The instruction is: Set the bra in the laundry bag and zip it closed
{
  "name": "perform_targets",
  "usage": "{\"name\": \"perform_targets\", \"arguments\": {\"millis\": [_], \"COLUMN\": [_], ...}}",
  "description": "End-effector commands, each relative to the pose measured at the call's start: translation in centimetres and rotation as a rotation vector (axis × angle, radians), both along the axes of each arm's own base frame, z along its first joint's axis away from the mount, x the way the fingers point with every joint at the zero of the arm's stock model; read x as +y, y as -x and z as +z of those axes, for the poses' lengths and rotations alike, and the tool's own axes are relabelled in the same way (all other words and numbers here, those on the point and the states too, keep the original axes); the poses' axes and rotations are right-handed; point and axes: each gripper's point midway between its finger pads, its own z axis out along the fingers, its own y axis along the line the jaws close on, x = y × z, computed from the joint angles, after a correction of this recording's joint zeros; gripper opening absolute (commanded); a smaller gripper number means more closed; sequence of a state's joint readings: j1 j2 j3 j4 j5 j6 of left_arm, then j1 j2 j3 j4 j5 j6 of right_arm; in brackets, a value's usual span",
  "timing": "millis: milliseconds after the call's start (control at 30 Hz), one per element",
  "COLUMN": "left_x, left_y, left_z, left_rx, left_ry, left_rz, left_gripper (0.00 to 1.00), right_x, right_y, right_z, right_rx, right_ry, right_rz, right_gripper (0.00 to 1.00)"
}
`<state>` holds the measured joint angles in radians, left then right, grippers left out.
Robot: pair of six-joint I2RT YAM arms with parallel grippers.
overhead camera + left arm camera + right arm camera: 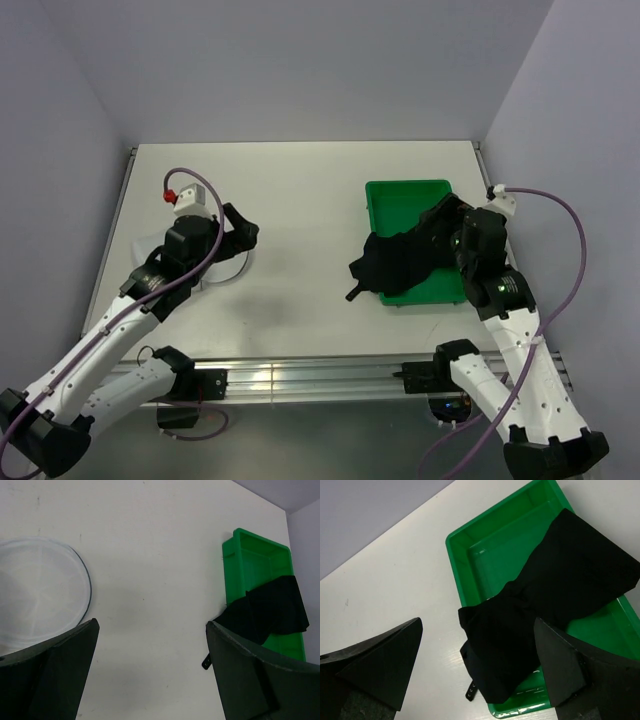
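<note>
The black bra (392, 265) lies half in the green tray (405, 195), draped over the tray's left rim onto the table, with a strap end on the table. In the right wrist view the bra (545, 595) fills the space below my open right gripper (477, 622), which hovers above it without holding it. In the top view the right gripper (443, 222) is over the tray. The white mesh laundry bag (228, 272) lies flat at the left, partly hidden under my left gripper (240, 232). Its round lid (35, 595) shows in the left wrist view. The left gripper (152, 624) is open and empty.
The green tray (255, 555) and the bra (275, 607) show at the right of the left wrist view. The tray (500, 540) stands near the table's right edge. Bare white table lies between the bag and the tray. Grey walls close in the table on three sides.
</note>
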<state>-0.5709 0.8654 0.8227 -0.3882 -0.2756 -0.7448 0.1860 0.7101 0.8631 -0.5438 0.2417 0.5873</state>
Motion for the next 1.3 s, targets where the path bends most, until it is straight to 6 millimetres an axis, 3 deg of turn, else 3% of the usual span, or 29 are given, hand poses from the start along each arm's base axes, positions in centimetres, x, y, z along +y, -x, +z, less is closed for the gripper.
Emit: {"name": "perform_targets", "arguments": {"millis": [0,200,400,533,633,700,967,1067,1267], "left_x": [1.3,2.9,4.0,4.3,4.7,5.0,4.8,4.6,4.7], "left_y": [-0.1,0.6,1.0,1.2,1.4,1.6,1.7,1.8,2.1], "left_z": [3.7,6.1,7.1,7.0,7.0,7.0,5.1,4.9,5.2], "left_rx": [-0.083,-0.130,-0.158,-0.159,-0.156,-0.164,-0.141,-0.140,-0.156], "left_ry": [-0.004,-0.036,-0.061,-0.073,-0.083,-0.085,-0.108,-0.101,-0.093], "left_rz": [0.042,0.082,0.103,0.107,0.115,0.120,0.104,0.092,0.080], "left_gripper": [0.97,0.98,0.99,0.99,0.99,0.99,0.99,0.99,0.99], "right_x": [0.6,1.8,4.3,4.7,3.2,1.2,-4.7,-5.3,-5.5], "right_y": [-1.6,-4.6,-6.8,-6.9,-6.4,-5.7,-2.0,-1.1,-1.6], "right_z": [1.6,-1.7,-2.2,-2.8,-3.3,-3.6,-7.9,-9.5,-12.0], "right_rx": [-0.031,0.101,0.116,0.150,0.165,0.169,0.310,0.365,0.412], "right_ry": [-0.004,0.015,0.031,0.041,0.066,0.097,0.016,-0.012,-0.053], "right_rz": [0.028,0.058,0.115,0.094,0.020,-0.083,-0.266,-0.277,-0.275], "right_gripper": [1.00,0.97,0.95,0.93,0.93,0.94,0.95,0.96,0.98]}}
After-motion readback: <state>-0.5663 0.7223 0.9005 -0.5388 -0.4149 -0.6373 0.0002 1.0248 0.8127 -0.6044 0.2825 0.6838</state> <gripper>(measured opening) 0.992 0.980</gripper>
